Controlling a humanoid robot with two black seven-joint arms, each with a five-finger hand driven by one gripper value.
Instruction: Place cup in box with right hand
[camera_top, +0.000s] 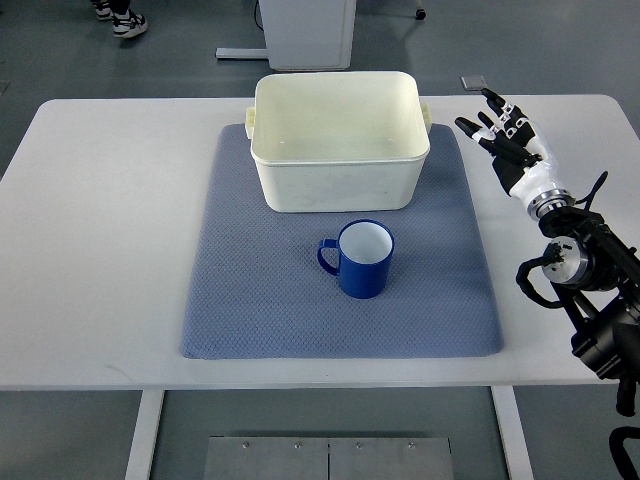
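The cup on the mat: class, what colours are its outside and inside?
The cup is blue outside and white inside, shown in the top view.

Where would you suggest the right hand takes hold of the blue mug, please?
Probably around the body of the blue mug, coming from its right side: it stands upright, its handle points left, and the open right hand is already on that side.

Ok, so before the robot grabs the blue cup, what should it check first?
1. Blue mug upright on the mat: ok.
2. Mug handle points left, away from the right hand: ok, body side is free.
3. Right hand fingers spread, holding nothing: ok.
4. Cream box open and looks empty: ok.
5. Path from hand to mug clear: ok.
6. Left hand out of the way: cannot tell, not in view.
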